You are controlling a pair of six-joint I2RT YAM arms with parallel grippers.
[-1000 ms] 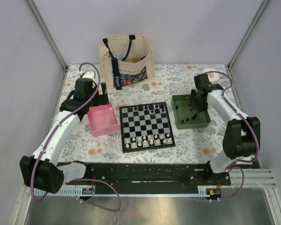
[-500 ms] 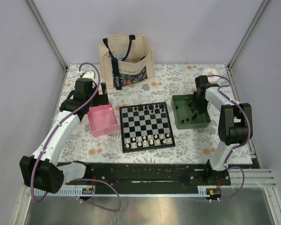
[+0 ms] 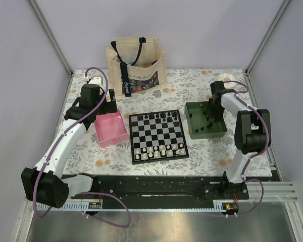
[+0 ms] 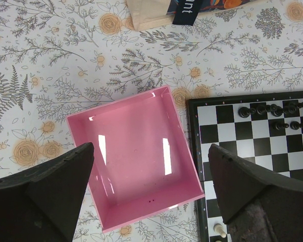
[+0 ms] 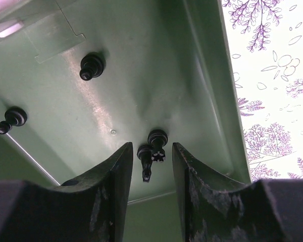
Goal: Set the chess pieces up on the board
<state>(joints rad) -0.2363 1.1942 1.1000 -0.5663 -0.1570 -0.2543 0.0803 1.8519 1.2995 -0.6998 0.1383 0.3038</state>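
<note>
**A:** Your right gripper (image 5: 151, 147) is hanging part-open inside the green tray (image 5: 207, 75), two black chess pieces (image 5: 150, 157) lying between its jaws.

**B:** The wrist cam's showing them; overhead, they're visible too, just by the gripper's fingertips.

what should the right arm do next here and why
Probably lower a touch and close the right gripper. Its open jaws straddle two black pieces lying against each other on the floor of the green tray, and neither is gripped yet. Catching only one of them looks tricky.
</note>
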